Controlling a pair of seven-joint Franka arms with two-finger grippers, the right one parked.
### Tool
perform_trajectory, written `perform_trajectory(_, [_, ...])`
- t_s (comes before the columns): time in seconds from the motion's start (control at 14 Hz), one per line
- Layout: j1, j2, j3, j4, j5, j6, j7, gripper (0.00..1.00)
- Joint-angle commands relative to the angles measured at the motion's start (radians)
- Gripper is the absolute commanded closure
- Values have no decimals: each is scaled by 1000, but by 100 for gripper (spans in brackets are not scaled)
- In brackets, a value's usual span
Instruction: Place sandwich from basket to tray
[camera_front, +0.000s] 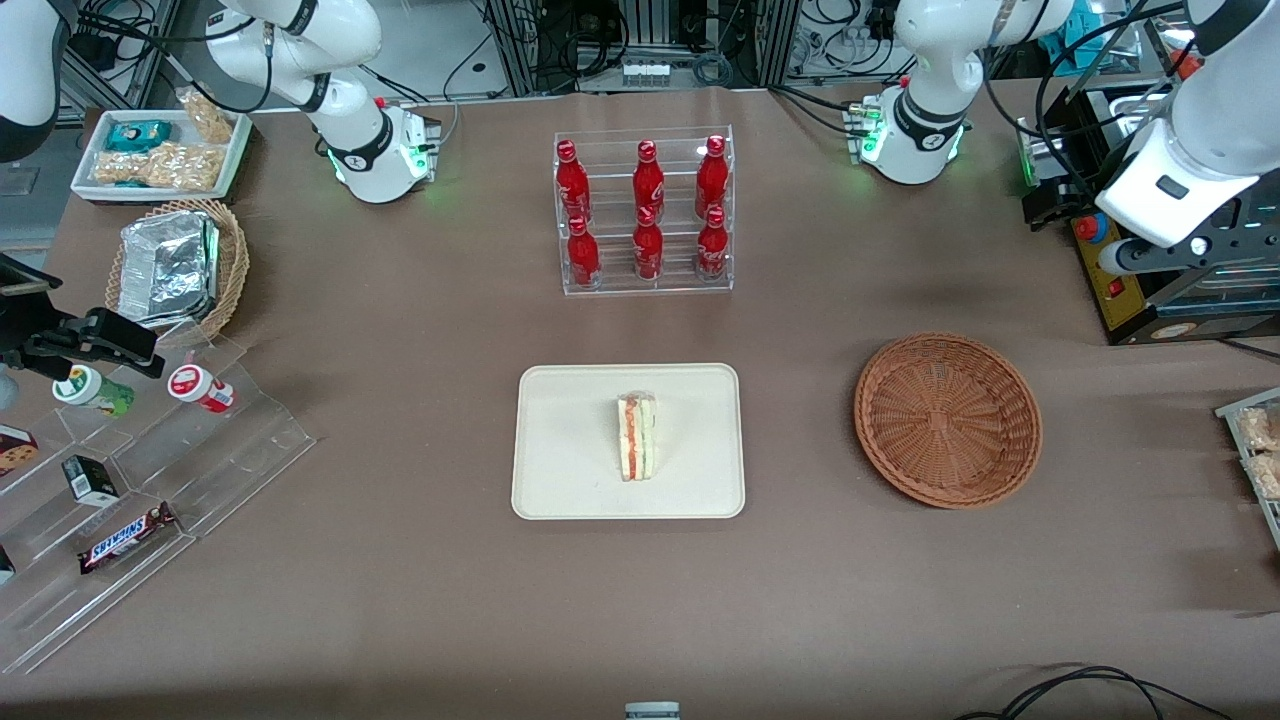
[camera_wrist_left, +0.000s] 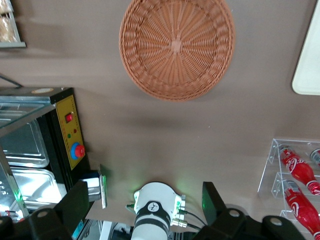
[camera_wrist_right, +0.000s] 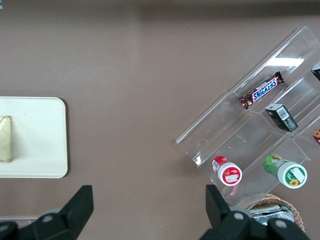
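The sandwich (camera_front: 637, 437), a white wedge with red and green filling, stands on its edge in the middle of the cream tray (camera_front: 570, 440). The round reddish-brown basket (camera_front: 947, 420) sits empty beside the tray, toward the working arm's end of the table. The left arm (camera_front: 1165, 190) is raised high at that end, above a black box. In the left wrist view my gripper (camera_wrist_left: 147, 200) is open with nothing between its dark fingers (camera_wrist_left: 212, 200); it is well above the table, looking down on the empty basket (camera_wrist_left: 177, 47) and a corner of the tray (camera_wrist_left: 307, 55).
A clear rack of red bottles (camera_front: 645, 210) stands farther from the front camera than the tray. The black control box (camera_front: 1110, 270) sits near the basket. Toward the parked arm's end are a tan foil basket (camera_front: 175, 265), a snack tray (camera_front: 160, 150) and an acrylic snack stand (camera_front: 150, 470).
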Motion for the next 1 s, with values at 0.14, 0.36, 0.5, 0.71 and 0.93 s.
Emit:
perform_trajectory(0.14, [34, 0, 1, 42, 13, -40, 10, 0])
perform_trajectory(0.36, [85, -6, 9, 44, 22, -77, 17, 0])
perform_trajectory(0.5, [88, 3, 10, 44, 10, -44, 16, 0])
perform_trajectory(0.71, [99, -2, 44, 42, -79, -10, 19, 0])
perform_trajectory(0.93, [91, 1, 41, 45, -63, 13, 18, 0])
